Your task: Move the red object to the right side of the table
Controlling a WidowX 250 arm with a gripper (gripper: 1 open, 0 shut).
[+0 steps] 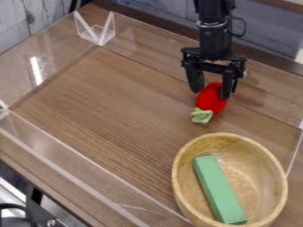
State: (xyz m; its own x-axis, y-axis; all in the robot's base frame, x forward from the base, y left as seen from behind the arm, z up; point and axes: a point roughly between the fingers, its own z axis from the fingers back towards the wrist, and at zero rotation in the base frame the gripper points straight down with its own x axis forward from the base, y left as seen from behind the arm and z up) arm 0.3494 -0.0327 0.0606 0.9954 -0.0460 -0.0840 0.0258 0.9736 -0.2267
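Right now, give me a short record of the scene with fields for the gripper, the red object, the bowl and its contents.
gripper: open, pointing down, just above the red object
red object: lying on the table, right of centre, not held
bowl: wooden, near right corner
bowl contents: green block

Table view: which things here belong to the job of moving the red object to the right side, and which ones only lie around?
Belong to the job:
- red toy fruit
- table
- end effector, open above the fruit

Just lying about:
- wooden bowl
- green block inside the bowl
- clear stand at the far corner
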